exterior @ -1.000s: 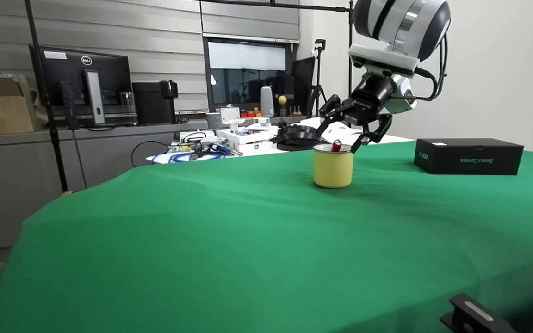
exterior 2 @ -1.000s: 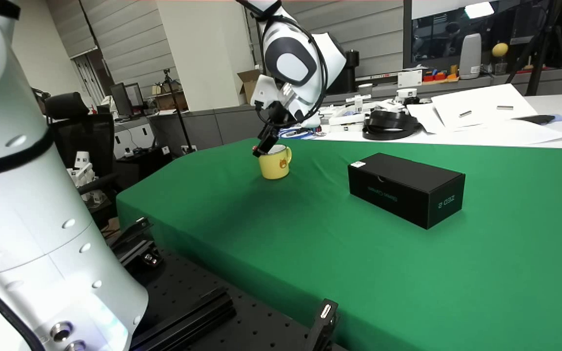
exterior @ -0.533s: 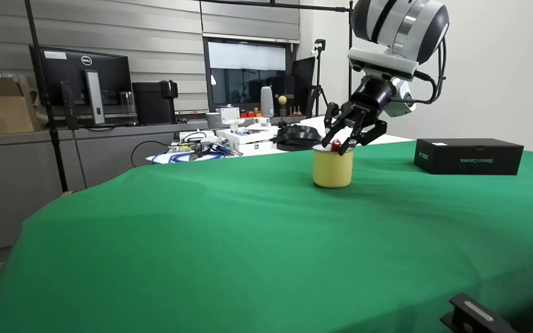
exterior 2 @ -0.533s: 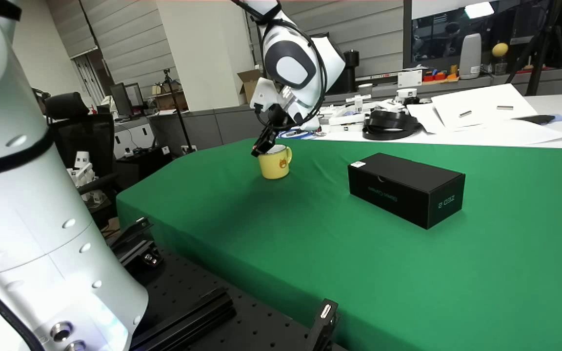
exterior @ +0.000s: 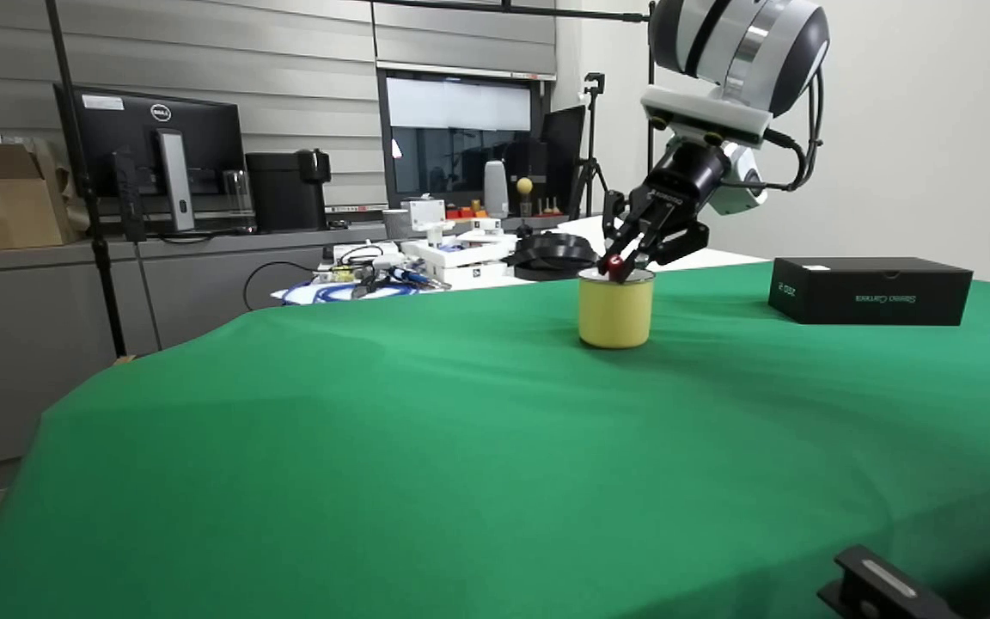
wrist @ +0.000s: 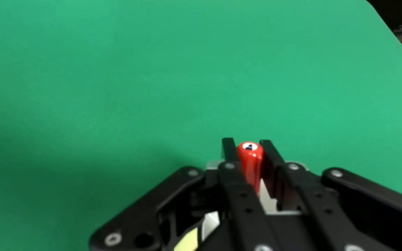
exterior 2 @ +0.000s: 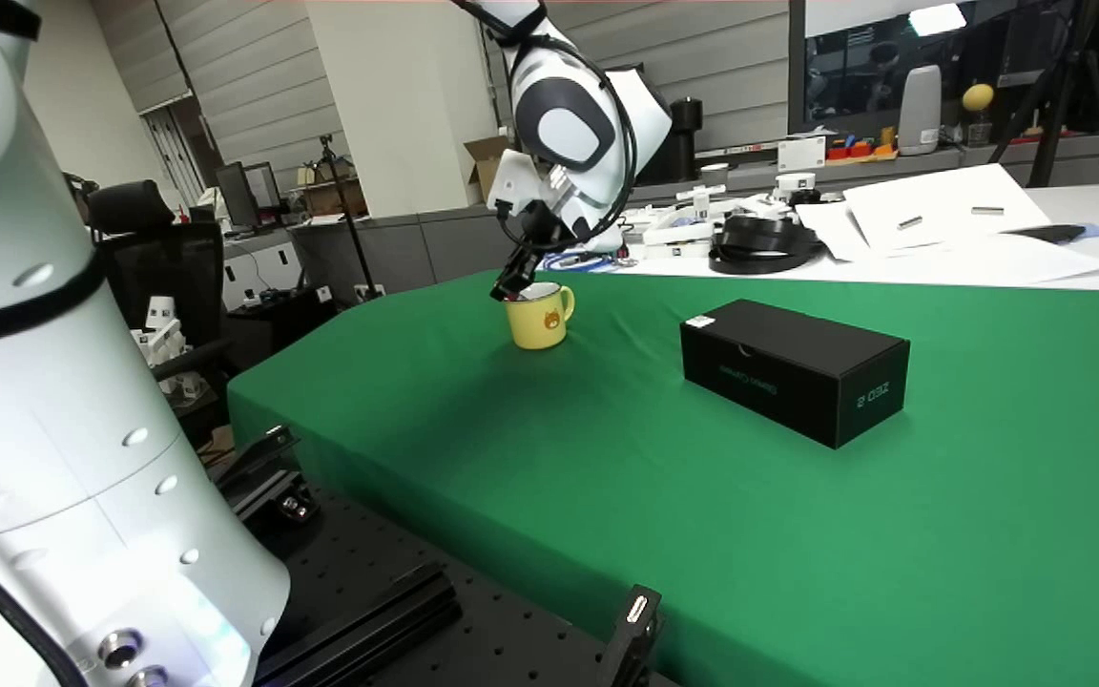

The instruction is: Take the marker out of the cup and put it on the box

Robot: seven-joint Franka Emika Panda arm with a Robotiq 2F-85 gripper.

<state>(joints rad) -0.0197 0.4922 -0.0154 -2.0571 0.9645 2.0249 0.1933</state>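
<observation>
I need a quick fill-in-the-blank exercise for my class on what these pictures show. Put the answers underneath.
1. The gripper is shut on the marker, whose visible end is mainly coloured ____.
2. The cup is coloured ____ outside.
3. The box rests on a cloth coloured ____.
4. Of cup and box, the gripper is nearer the ____.

Answers: red; yellow; green; cup

Lab: perforated plate [exterior 2: 511, 658], tripod [exterior 2: 1062, 100]

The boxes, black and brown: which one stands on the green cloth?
The black box with the white label on top; the brown cardboard box stands on the grey counter, off the green cloth.
</observation>
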